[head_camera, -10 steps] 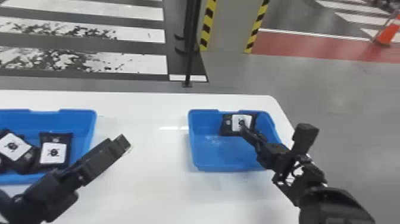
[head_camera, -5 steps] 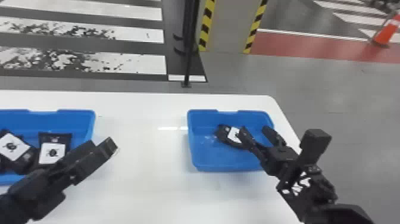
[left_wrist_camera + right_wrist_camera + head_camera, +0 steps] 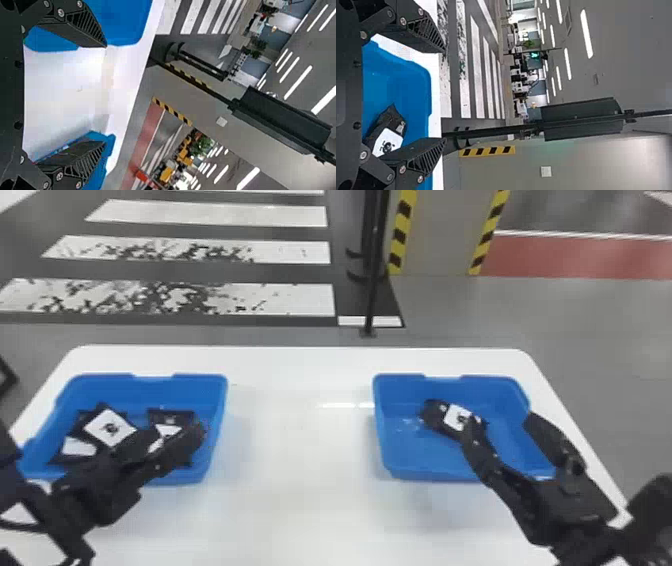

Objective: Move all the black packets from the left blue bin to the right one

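Plainly, the right claw (image 3: 505,421) has its two fingers spread wide apart, one above the right bin (image 3: 415,462) and the other by that bin's right wall. The left finger's tip overlaps the near edge of a black packet (image 3: 434,415) in the head view; whether they touch, I cannot tell. That packet lies inside the right bin, aslant on its floor, toward the far side, with its white label facing up. In the right wrist view the right claw (image 3: 444,96) has a gap between its fingertips, and the packet shows beside one finger.

Over on the left, the left claw (image 3: 177,434) is above the left bin (image 3: 102,381), also with its fingers apart. At least three more packets lie in the left bin: one (image 3: 111,428) tilted across the others, a low one (image 3: 77,447) at its near left, and another (image 3: 170,416) to the right, partly hidden by the claw.

Both bins sit on a white table (image 3: 300,425), well apart. Beyond its far edge are a thin black pole (image 3: 372,290), white floor stripes (image 3: 280,252) and a pillar (image 3: 435,235) with yellow and black edging.
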Motion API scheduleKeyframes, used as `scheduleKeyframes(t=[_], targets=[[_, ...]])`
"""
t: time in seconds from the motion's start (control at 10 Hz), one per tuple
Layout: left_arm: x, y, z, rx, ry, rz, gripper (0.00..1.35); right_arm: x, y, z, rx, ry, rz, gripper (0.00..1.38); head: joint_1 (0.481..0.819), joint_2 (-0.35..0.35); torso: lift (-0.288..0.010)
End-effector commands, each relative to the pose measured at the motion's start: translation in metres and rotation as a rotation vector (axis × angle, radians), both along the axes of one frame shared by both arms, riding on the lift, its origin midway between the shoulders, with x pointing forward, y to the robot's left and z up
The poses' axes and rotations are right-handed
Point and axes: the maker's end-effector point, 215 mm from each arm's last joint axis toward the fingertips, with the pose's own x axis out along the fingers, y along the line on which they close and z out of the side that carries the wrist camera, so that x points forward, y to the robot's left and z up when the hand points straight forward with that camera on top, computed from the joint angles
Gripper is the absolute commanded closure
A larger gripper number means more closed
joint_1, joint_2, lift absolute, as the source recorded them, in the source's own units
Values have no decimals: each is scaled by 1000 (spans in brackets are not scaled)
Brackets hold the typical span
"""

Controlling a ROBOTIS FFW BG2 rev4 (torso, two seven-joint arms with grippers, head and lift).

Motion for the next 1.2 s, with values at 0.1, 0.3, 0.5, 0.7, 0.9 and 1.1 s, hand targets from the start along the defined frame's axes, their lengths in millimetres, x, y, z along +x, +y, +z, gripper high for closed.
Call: scheduleKeyframes(t=[0.1, 0.3, 0.5, 0.7, 0.9, 1.1], targets=[[15, 47, -25, 90, 53, 102, 173, -42, 22, 38, 43, -26, 35, 256, 695, 55, -140], [19, 82, -45, 151, 111, 179, 173, -54, 33, 46, 88, -21, 56, 257, 695, 118, -140], [39, 103, -77, 200, 201, 201, 173, -58, 46, 45, 120, -10, 82, 257, 695, 193, -140], [69, 100, -87, 209, 253, 184, 173, -58, 48, 44, 129, -7, 86, 262, 695, 223, -140], [80, 98, -93, 237, 314, 180, 173, -57, 49, 42, 134, -5, 90, 262, 695, 215, -140], [75, 90, -107, 257, 389, 174, 182, -57, 50, 36, 150, 12, 94, 263, 695, 213, -140]])
